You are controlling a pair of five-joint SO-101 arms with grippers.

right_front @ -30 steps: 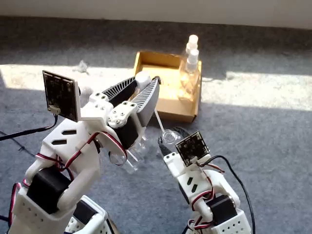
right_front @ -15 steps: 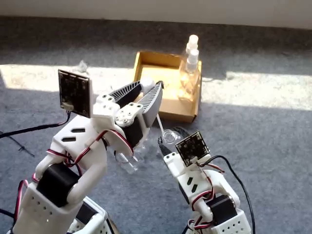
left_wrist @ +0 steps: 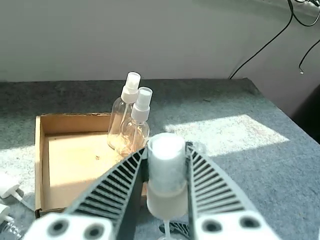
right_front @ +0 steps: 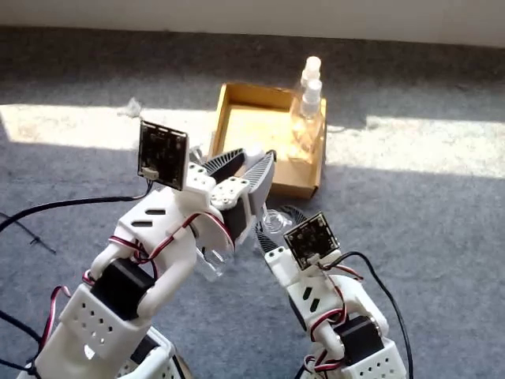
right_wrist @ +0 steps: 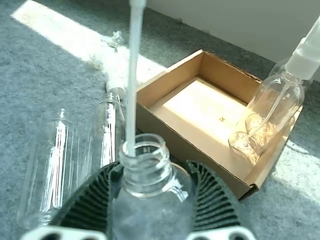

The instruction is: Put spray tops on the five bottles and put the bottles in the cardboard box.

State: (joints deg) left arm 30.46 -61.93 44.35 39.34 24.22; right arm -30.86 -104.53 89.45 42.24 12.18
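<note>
The left gripper (left_wrist: 166, 156) is clamped on a spray top (left_wrist: 166, 187). It looks like light, hard plastic, best pinched by its collar, since the thin dip tube (right_wrist: 131, 75) would flex. The tube's end sits in the mouth of the open bottle (right_wrist: 150, 205), which the right gripper (right_wrist: 152, 170) squeezes around the body — clear, slick, likely to twist. The left arm arches over from the near left and the right arm sits low — both just near of the cardboard box (right_front: 229, 106).

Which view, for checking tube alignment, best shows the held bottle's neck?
Right wrist view: the neck is close, dip tube at its mouth. High view gives a small rim; left wrist view, the spray top covers it.
</note>
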